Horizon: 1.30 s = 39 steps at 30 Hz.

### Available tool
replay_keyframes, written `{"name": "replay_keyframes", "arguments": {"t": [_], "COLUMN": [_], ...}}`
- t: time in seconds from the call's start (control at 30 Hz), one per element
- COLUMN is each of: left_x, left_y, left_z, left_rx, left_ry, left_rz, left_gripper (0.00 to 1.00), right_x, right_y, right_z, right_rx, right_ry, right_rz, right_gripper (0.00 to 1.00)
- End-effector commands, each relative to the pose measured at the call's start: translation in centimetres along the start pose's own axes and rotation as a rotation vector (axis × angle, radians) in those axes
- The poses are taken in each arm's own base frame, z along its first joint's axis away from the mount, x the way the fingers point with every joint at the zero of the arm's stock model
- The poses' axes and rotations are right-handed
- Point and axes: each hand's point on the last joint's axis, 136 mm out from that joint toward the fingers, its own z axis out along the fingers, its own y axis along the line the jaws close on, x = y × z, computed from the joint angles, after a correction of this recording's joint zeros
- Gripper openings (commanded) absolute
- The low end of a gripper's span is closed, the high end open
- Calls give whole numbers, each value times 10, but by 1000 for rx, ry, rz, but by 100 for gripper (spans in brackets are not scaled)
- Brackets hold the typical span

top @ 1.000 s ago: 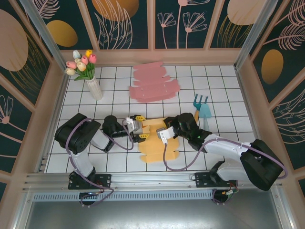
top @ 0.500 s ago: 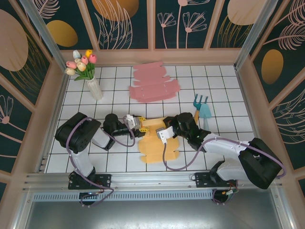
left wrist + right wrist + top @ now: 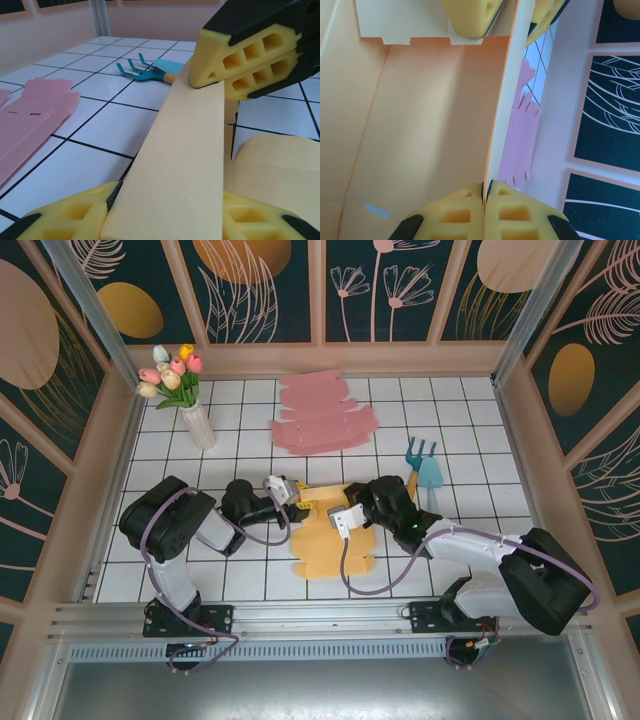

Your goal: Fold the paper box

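Observation:
The yellow paper box (image 3: 335, 550) lies unfolded on the tiled table between both arms, with one long flap (image 3: 185, 150) raised along its far edge. My right gripper (image 3: 346, 516) is shut on that flap's end, the thin edge pinched between its pads (image 3: 485, 192); its yellow fingers (image 3: 245, 55) show at the flap's far end in the left wrist view. My left gripper (image 3: 297, 502) stands at the flap's other end, its fingers (image 3: 65, 220) well apart with the flap running between them (image 3: 165, 215). The box's inner face (image 3: 430, 115) spreads in front of the flap.
A flat pink paper blank (image 3: 325, 415) lies at the back middle. A teal toy garden fork (image 3: 425, 465) rests right of the box. A vase of tulips (image 3: 198, 425) stands at the back left. Low walls ring the table.
My left gripper has shifted slightly back and its fingers have come closer together around the flap. The right gripper has barely moved.

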Motion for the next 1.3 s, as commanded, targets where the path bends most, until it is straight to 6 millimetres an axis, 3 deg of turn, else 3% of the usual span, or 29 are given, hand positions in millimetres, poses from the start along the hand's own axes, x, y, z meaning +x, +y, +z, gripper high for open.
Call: {"name": "replay_keyframes", "arguments": {"t": [0.0,0.1,0.27,0.47,0.6,0.7,0.77,0.9,1.03,1.27], "left_x": [5,2,-9,-9,-14,-18,-19,-8,7,18], "left_y": [-6,-7,-18,-12,-22,-19,-22,-14,-6,-21], "left_z": [10,7,-4,-19,-41,-55,-61,-72,-82,-62], "left_rx": [-12,-27,-38,-185,-205,-253,-256,-341,-420,-298], "left_ry": [37,38,8,8,-46,-67,-67,-28,18,70], "left_rz": [19,14,3,-121,-181,-239,-272,-306,-301,-326], "left_gripper": [38,54,66,76,78,94,94,78,74,68], "right_x": [-4,-2,3,4,4,4,4,4,4,4], "right_y": [59,58,56,53,55,57,57,56,58,59], "right_z": [1,1,1,0,-1,-1,-1,-2,-2,-2], "right_rx": [-210,-206,-195,-189,-196,-200,-199,-201,-208,-214], "right_ry": [-22,-13,8,14,15,15,15,16,16,16], "right_rz": [-19,-15,-7,-3,-2,1,3,5,8,6], "right_gripper": [0,0,0,0,0,0,0,0,0,0]}}
